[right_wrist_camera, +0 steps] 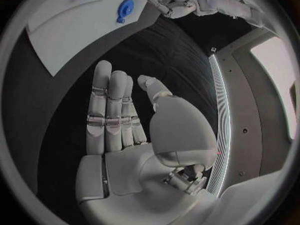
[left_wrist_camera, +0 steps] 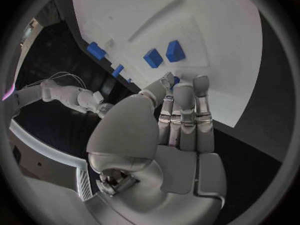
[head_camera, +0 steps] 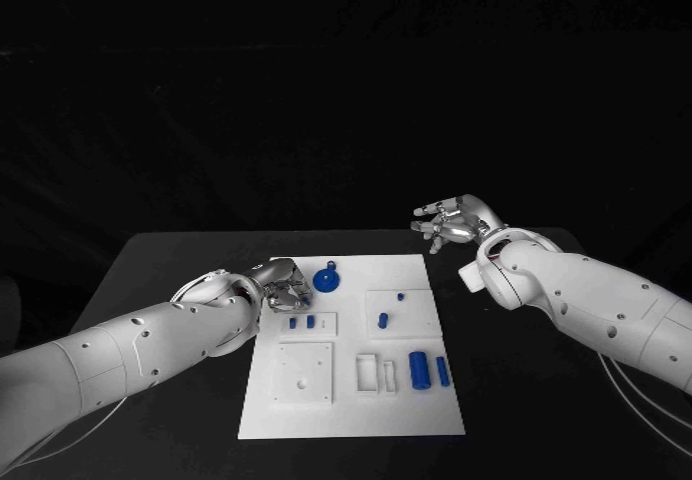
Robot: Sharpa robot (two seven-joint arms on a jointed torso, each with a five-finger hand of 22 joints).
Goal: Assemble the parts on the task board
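Observation:
The white task board (head_camera: 361, 405) lies in the middle of the table. A round blue part with a knob (head_camera: 327, 279) (right_wrist_camera: 125, 7) sits near the board's far left corner. Two small blue blocks (head_camera: 300, 322) (left_wrist_camera: 164, 54) stand in a recess, and two blue cylinders (head_camera: 428, 370) lie on the right side. My left hand (head_camera: 284, 286) (left_wrist_camera: 181, 120) hovers at the board's far left edge with fingers bent towards the thumb, just beside the round part; a sliver of blue shows past its thumb tip. Past the far right corner my right hand (head_camera: 456, 222) (right_wrist_camera: 119, 115) is raised, fingers spread, holding nothing.
More small blue parts (head_camera: 384, 320) (head_camera: 400, 296) sit mid-board, next to white inserts (head_camera: 368, 373). A square white plate with holes (head_camera: 304, 373) takes up the near left of the board. Black table (head_camera: 173, 260) runs all around it.

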